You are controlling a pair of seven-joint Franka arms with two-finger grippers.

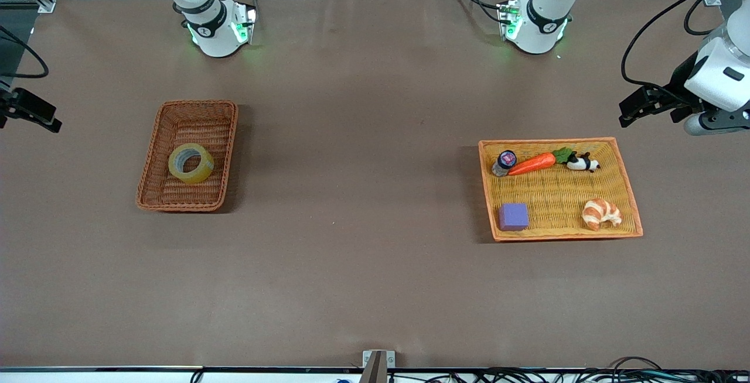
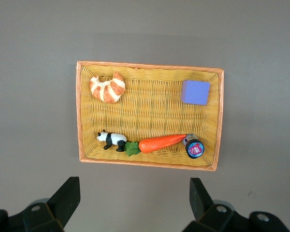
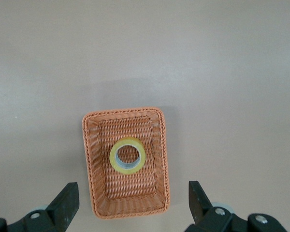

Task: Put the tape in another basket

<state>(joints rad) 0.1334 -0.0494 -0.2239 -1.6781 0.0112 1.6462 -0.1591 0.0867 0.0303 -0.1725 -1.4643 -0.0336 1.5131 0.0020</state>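
The tape (image 1: 191, 163), a yellowish translucent ring, lies flat in the middle of the deep reddish-brown wicker basket (image 1: 153, 154) toward the right arm's end of the table. In the right wrist view the tape (image 3: 128, 155) and basket (image 3: 162, 159) lie far below my right gripper (image 3: 134, 189), which hangs open and empty over one short end of the basket. In the front view the right gripper (image 1: 44, 118) shows high at the edge. My left gripper (image 2: 134, 187) is open and empty, high over the flat tray; in the front view the left gripper (image 1: 633, 110) shows above it.
A flat light-orange woven tray (image 1: 556, 140) lies toward the left arm's end. It holds a toy carrot (image 1: 532, 164), a small panda (image 1: 583, 163), a small jar (image 1: 504, 162), a purple block (image 1: 513, 216) and a croissant toy (image 1: 601, 213). Brown tabletop lies between the two containers.
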